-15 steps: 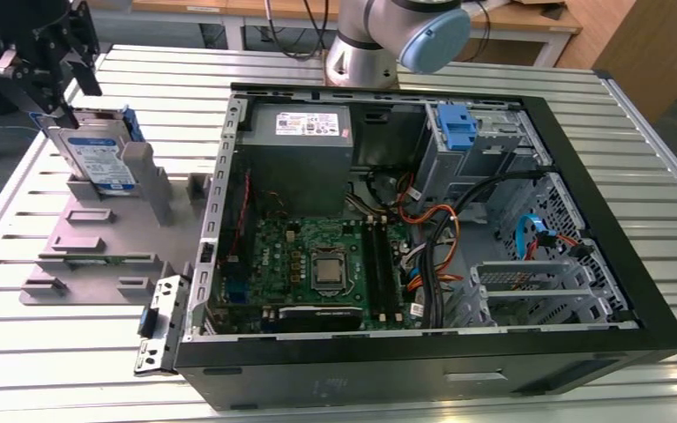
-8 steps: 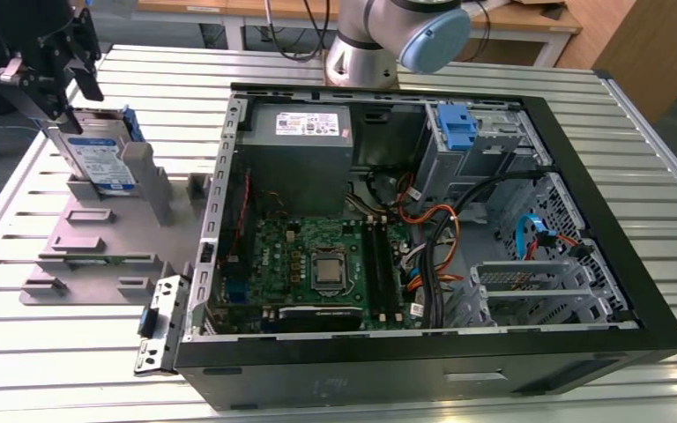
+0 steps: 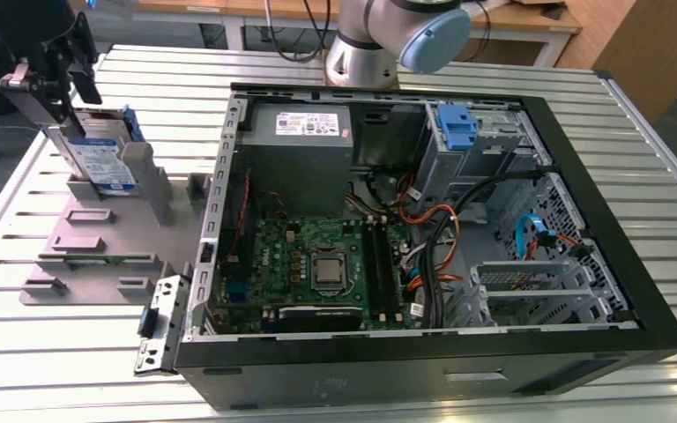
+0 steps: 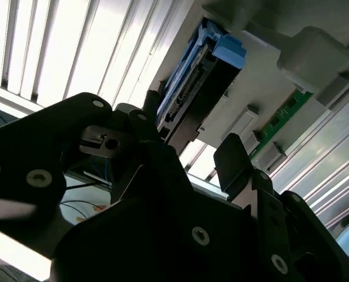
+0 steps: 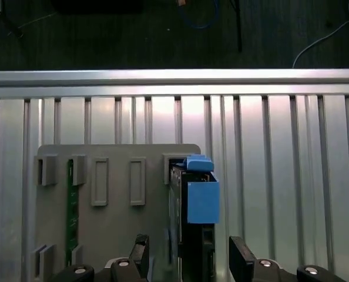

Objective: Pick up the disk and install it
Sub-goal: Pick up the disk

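Observation:
The disk stands on edge in a slot of the grey holder plate at the exterior view's left, silver with a white and blue label and a blue carrier. My gripper hangs directly over its top edge. In the first wrist view the gripper is open, one dark finger on each side of the disk, with gaps to it. The second wrist view shows the disk just beyond the open gripper.
The open computer case fills the middle and right, holding the motherboard, a grey power-supply box and a blue bracket in the drive bay. A green memory stick lies in the holder. The arm's base stands behind the case.

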`<state>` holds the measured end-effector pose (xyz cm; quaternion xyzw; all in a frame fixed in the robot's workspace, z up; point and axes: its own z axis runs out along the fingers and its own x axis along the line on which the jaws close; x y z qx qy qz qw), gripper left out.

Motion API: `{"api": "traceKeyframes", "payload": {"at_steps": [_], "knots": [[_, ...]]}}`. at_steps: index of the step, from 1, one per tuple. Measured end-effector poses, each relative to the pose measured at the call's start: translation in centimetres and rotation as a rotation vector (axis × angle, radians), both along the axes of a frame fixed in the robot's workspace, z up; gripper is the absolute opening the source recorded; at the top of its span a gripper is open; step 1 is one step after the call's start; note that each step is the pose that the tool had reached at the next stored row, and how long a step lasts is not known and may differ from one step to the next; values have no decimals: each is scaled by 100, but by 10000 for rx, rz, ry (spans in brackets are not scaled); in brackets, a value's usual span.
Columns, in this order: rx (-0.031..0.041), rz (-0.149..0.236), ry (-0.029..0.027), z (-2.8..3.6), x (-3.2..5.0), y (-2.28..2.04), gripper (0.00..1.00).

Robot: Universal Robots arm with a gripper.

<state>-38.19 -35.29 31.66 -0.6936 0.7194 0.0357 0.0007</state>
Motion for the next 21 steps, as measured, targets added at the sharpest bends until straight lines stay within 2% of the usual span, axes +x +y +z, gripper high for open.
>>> {"api": "traceKeyframes", "payload": {"at_steps": [4,21], "knots": [[-1,154,3,-26,-7,0,64],[1,161,2,-71,-7,0,64]]}}
